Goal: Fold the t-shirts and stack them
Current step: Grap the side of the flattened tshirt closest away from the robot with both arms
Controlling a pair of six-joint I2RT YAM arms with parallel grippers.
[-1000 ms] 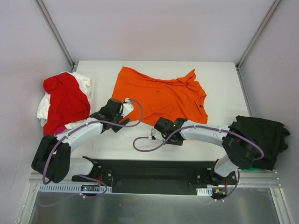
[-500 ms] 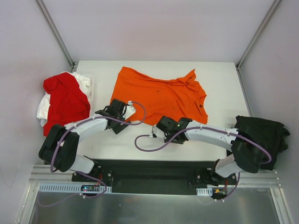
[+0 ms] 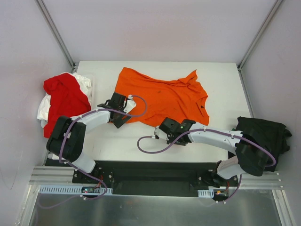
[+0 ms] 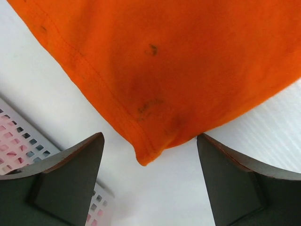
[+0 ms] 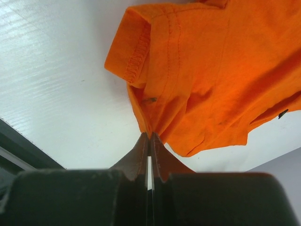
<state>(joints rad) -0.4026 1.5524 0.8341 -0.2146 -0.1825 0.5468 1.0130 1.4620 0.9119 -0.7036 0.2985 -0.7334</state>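
Top external view: the orange t-shirt (image 3: pixel 162 96) lies spread, somewhat rumpled, on the white surface (image 3: pixel 221 77), with a red shirt (image 3: pixel 66 101) over a white shirt (image 3: pixel 43 112) heaped at the left edge and a black shirt (image 3: pixel 265 136) heaped at the right. Both arms reach to the near edge of the orange t-shirt, the left hand (image 3: pixel 120 112) at its near-left corner and the right hand (image 3: pixel 165 126) further right along the same edge. Left wrist view: the left hand (image 4: pixel 149 139) is spread wide, one finger to either side of the hemmed corner, which rests flat on the surface and is not yet gripped; a perforated white basket (image 4: pixel 19 136) shows at lower left. Right wrist view: the right hand (image 5: pixel 149 136) is pressed together, pinching a small gather of orange cloth just beside a turned-over hem. The step in hand appears to be securing both near corners before the first fold. To do it well, the left hand should descend until its fingertips meet the surface and close over the hem itself, not the thin cloth behind it. Both hands should then lift evenly, keeping the edge between them taut, so that the fold falls straight; a shallow pinch may slip.
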